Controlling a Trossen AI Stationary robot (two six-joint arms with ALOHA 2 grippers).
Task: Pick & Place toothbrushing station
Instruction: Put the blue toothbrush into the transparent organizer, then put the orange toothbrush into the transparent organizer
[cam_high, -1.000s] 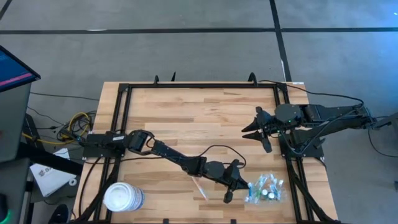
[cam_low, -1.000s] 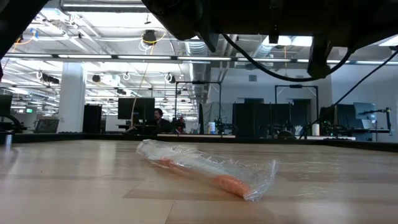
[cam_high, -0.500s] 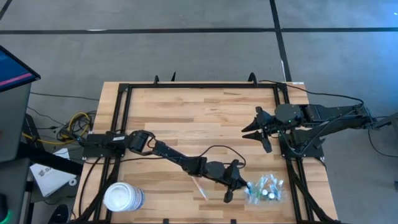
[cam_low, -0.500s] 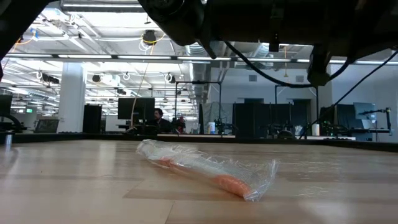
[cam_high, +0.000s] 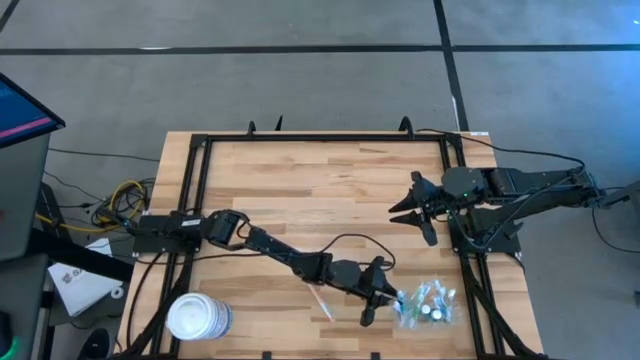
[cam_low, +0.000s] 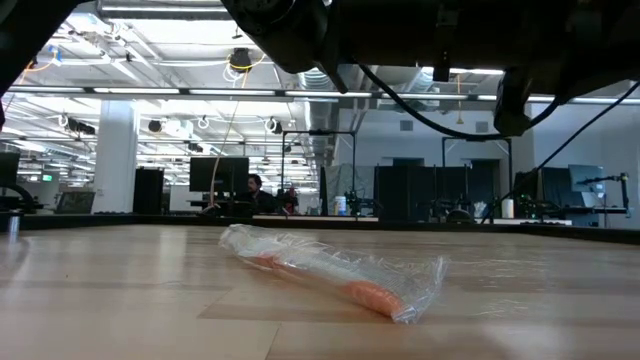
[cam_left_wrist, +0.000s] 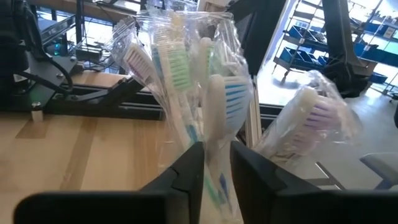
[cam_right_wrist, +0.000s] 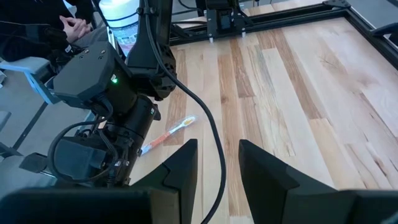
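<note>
**Left gripper opening at the toothbrush holder at the surface's near right corner**

The left gripper (cam_high: 378, 292) reaches across the front of the wooden surface (cam_high: 320, 190), fingers spread and gripping nothing — in its wrist view the two dark fingers (cam_left_wrist: 186, 171) flank the small see-through plastic toothbrushing station (cam_high: 425, 303). That holder sits close to the near right corner, beside the black frame rail (cam_high: 470, 290), so little room remains on that side. It is packed with plastic-wrapped toothbrushes (cam_left_wrist: 180, 68) with green, blue and purple bristles. One wrapped orange-handled toothbrush (cam_high: 321, 301) lies loose just behind the gripper. A large white round tub (cam_high: 198, 316) stands at the near left corner, well apart. The right gripper (cam_high: 410, 207) waits over the right edge, released — the middle of the surface is open.
</note>
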